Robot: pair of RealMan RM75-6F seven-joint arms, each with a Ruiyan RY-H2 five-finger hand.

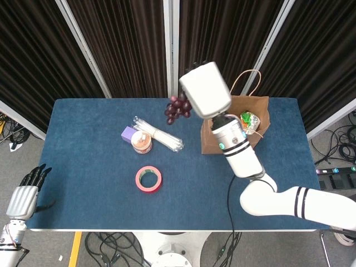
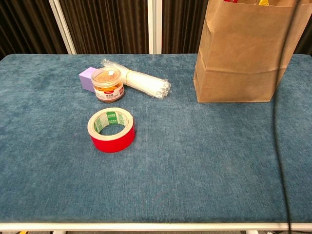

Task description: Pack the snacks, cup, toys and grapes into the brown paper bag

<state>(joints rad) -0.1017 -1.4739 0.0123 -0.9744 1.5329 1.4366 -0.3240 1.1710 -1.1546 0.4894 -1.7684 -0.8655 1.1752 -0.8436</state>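
Note:
My right hand [image 1: 204,89] is raised high toward the head camera and holds a bunch of dark purple grapes [image 1: 177,109], which hangs to its left, above the table's far side. The brown paper bag [image 1: 233,133] stands upright at the back right with colourful snack packs showing in its mouth; the chest view shows its front wall [image 2: 239,53]. A snack jar [image 2: 107,84], a purple block [image 2: 87,78] and a bundle of wrapped white straws lie left of the bag. My left hand [image 1: 25,194] hangs off the table's front left corner, holding nothing, fingers apart.
A red tape roll [image 2: 112,129] lies on the blue table [image 2: 204,156] in front of the jar. A black cable [image 2: 285,122] hangs down the right side of the chest view. Dark curtains stand behind the table.

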